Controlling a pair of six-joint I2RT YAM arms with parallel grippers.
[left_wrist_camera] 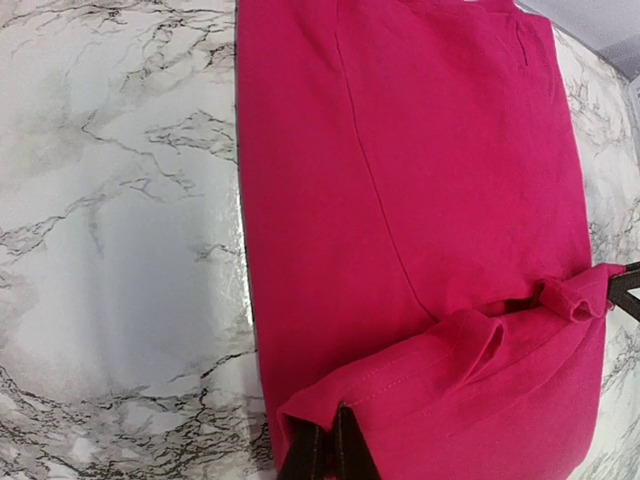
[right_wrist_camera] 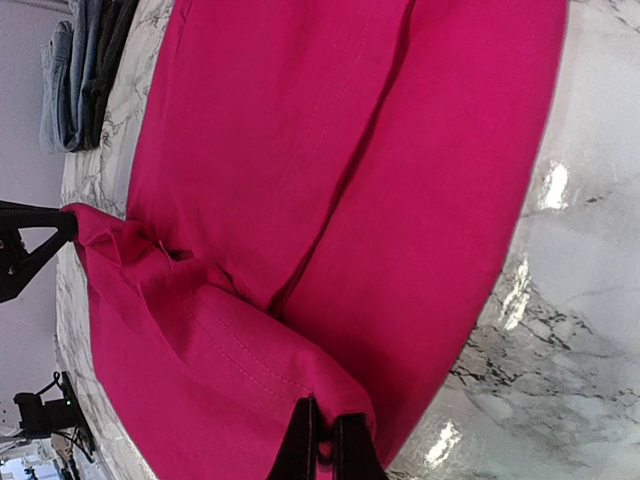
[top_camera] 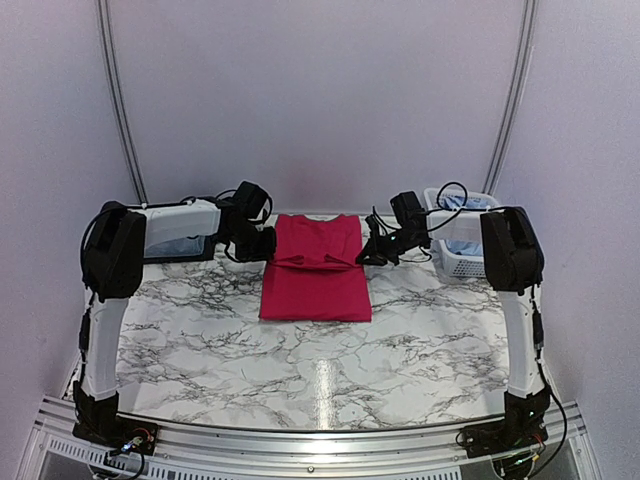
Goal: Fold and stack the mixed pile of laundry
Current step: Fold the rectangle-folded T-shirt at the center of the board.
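Pink-red T-shirt (top_camera: 316, 285) | left gripper (left_wrist_camera: 322, 452) clamped on one raised corner | right gripper (right_wrist_camera: 322, 440) clamped on the other

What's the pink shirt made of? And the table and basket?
Pink T-shirt: soft matte cloth, probably cotton; it creases and has stitched hems. Table: glossy marble look, maybe only a printed top; it mirrors light. Basket: likely white plastic, with moulded slats.
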